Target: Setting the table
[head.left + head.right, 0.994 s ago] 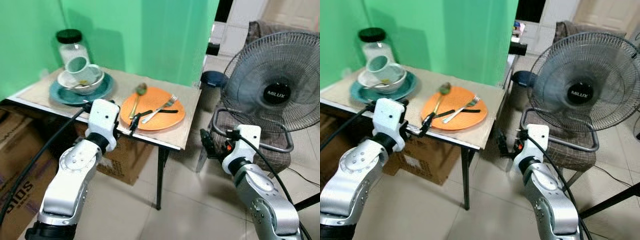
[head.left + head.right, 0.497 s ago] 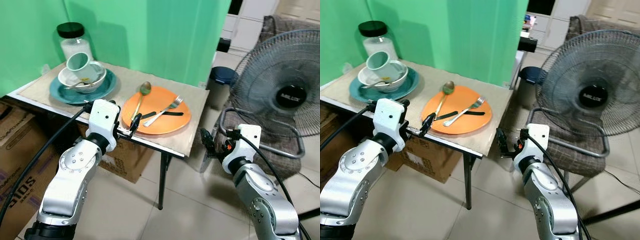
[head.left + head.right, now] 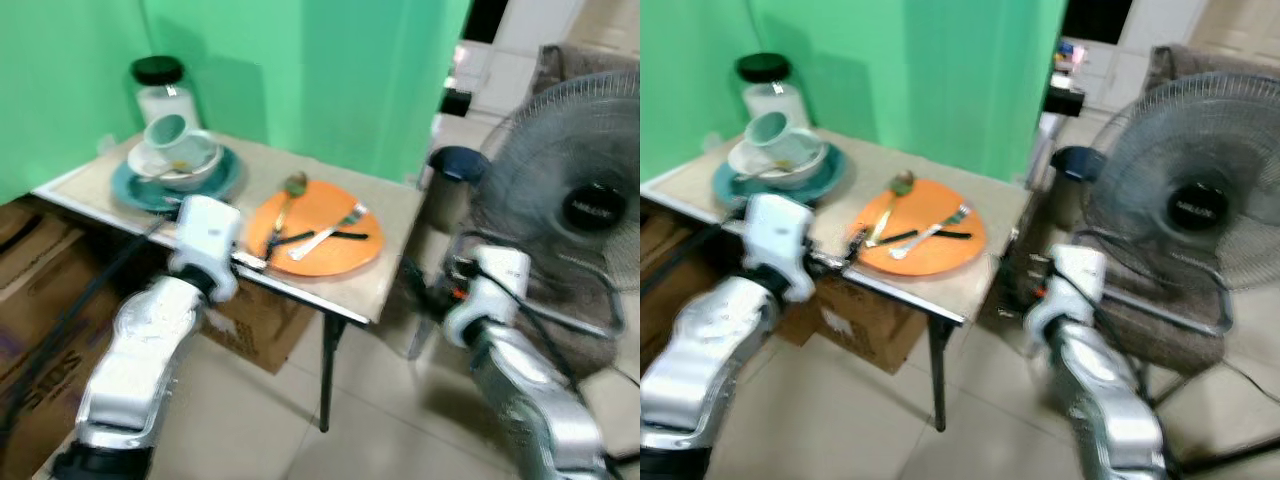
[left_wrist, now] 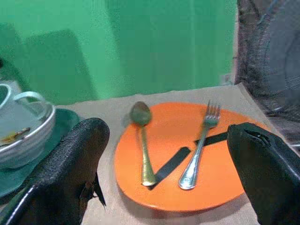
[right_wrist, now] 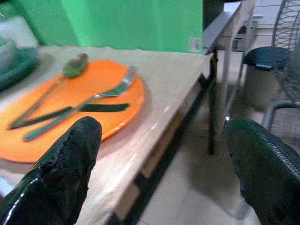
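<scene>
Green backdrop (image 3: 330, 70) stands behind a small table (image 3: 395, 215) covered with a beige mat; tiled floor (image 3: 890, 440) lies below it, and both head views are blurred.

Locate the orange plate (image 4: 220, 187) near the table's front edge, toward its right corner. On it you see a spoon (image 4: 143, 145) lying lengthwise with its bowl toward the backdrop, a fork (image 4: 199, 150) with tines toward the backdrop, and a black-handled knife (image 4: 171, 161) lying crosswise under the fork.

Toward the table's left edge, find a teal plate (image 3: 135, 190) carrying a white bowl (image 3: 165, 172), with a pale green mug (image 3: 172, 135) tipped on its side in the bowl. A glass jar with a black lid (image 3: 160, 85) stands behind them at the back left corner.

Check the left gripper (image 4: 168, 187): it sits at the table's front edge, just short of the orange plate, with its fingers (image 4: 70, 168) spread wide and holding nothing. The plate shows between them.

Check the right gripper (image 5: 164, 187): it hangs off the table's right edge, near the front right corner, above the floor. Its fingers (image 5: 61, 173) are spread apart and hold nothing.

Note a cardboard box (image 3: 40, 300) under the table, a standing fan (image 3: 1195, 190) to the right of it, and a bin with a dark blue lid (image 3: 455, 165) beyond the right edge.
</scene>
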`<state>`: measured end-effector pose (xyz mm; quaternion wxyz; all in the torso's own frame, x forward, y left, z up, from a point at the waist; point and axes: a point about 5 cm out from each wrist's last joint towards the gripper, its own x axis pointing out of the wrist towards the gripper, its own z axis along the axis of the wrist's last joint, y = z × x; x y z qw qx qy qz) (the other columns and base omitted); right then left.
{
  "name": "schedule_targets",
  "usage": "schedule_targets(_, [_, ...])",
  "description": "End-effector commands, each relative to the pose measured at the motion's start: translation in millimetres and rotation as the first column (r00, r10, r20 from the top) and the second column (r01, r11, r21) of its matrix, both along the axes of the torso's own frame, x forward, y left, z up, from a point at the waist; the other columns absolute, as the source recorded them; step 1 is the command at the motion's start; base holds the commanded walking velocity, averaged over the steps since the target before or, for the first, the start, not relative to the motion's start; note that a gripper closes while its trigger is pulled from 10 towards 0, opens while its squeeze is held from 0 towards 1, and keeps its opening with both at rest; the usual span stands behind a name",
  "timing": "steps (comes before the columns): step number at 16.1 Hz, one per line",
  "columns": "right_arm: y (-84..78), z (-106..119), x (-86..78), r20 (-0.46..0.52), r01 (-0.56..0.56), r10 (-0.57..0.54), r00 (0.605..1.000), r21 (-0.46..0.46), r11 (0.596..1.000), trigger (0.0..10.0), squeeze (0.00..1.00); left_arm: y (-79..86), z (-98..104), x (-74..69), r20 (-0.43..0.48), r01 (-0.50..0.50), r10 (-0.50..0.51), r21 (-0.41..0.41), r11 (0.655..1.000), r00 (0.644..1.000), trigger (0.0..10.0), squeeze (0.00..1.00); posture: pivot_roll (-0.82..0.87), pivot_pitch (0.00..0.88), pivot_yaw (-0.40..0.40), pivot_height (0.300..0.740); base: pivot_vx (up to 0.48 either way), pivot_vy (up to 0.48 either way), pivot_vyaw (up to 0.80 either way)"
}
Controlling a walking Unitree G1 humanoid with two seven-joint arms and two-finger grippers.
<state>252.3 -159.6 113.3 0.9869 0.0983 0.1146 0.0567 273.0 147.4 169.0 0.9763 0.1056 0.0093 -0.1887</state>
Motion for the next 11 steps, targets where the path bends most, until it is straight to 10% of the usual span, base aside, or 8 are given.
schedule_targets(1, [8.5,5.7,3.3,0.028,-0.018,0.018,0.999,0.011,1.000,10.0,0.00,7.8,1.2,1.6,-0.004,-0.022,0.022,0.014,1.000,1.000,10.0,0.00,0.12,0.000,-0.020,0.740,0.341,0.000,0.00])
schedule_targets(11, [8.1,6.6,3.2,0.035,-0.008,0.008,0.999,0.018,1.000,10.0,0.00,5.0,0.7,3.9,-0.012,0.013,-0.013,0.018,1.000,1.000,10.0,0.00,0.11,0.000,-0.008,0.740,0.332,0.000,0.00])
